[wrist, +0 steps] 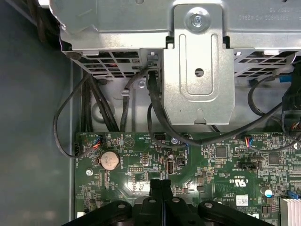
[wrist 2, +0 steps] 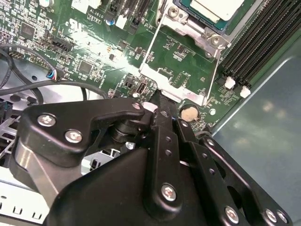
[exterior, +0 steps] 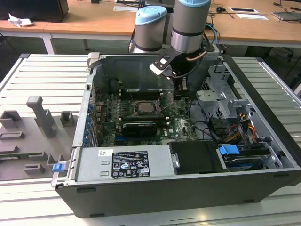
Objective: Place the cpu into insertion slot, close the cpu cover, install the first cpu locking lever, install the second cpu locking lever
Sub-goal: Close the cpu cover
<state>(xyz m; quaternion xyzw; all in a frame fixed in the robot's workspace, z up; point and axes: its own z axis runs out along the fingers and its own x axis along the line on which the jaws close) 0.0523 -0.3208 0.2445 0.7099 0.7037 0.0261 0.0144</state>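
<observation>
In the insertion slot [wrist 2: 188, 24], as the second wrist view shows it, the cpu [wrist 2: 214, 6] already lies seated and flat. The cpu cover [wrist 2: 175, 89] is hinged at the slot's edge and swung open away from the slot, with the green board [wrist 2: 94, 47] showing through its window. My gripper [wrist 2: 160, 100] sits at the cover's free edge, on the side away from the slot. Its fingers are pressed together with nothing I can see between them, and the tips seem to touch the plate. A coin cell [wrist 2: 189, 113] lies just beside them. I judge closing the cover to be the step in hand. It calls for carrying that free edge up and over toward the slot without slipping off the thin metal or scraping the board.
</observation>
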